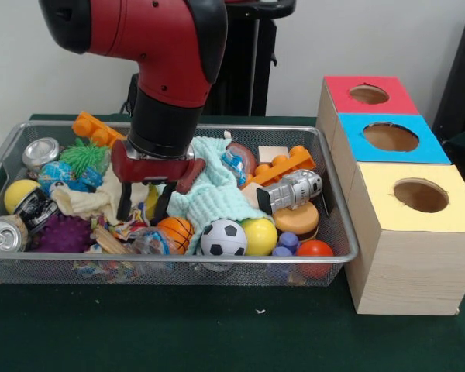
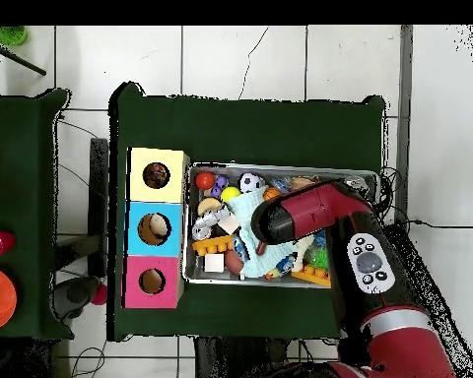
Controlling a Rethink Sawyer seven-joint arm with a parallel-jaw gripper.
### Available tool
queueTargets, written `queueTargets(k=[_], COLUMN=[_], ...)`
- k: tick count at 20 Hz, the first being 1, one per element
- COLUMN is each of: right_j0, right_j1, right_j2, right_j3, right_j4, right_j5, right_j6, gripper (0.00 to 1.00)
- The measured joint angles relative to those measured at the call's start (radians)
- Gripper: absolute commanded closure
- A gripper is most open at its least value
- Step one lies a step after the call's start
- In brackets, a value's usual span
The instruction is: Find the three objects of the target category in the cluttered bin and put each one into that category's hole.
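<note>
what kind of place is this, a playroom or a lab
Probably a robotics lab: a red arm's gripper reaches into a wire bin of toys on a green-covered table beside wooden sorting boxes.

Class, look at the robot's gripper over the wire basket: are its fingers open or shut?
Open. In the front view the gripper shows two dark fingers hanging apart with a clear gap between them, reaching down into the wire basket among the toys.
</note>
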Motion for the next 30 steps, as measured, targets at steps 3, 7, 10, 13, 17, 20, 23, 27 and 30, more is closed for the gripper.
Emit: queueTargets(k=[3,7,10,13,17,20,23,27,30], right_j0=[0.001,0.002,0.002,0.002,0.002,0.001,-0.001,-0.008,-0.03], right_j1=[0.014,0.031,0.032,0.036,0.043,0.05,0.052,0.05,0.038], right_j2=[-0.001,-0.002,-0.006,-0.013,-0.019,-0.02,-0.023,-0.023,-0.014], right_j3=[-0.001,-0.001,-0.002,-0.002,-0.004,-0.004,-0.004,-0.003,0.008], right_j4=[-0.029,-0.054,-0.057,-0.058,-0.058,-0.058,-0.058,-0.046,-0.006], right_j5=[-0.005,-0.02,-0.026,-0.038,-0.064,-0.092,-0.111,-0.113,-0.113], right_j6=[0.0,0.0,0.0,0.0,0.0,0.0,0.0,0.0,0.0], gripper=[0.0,0.0,0.0,0.0,1.0,1.0,1.0,1.0,1.0])
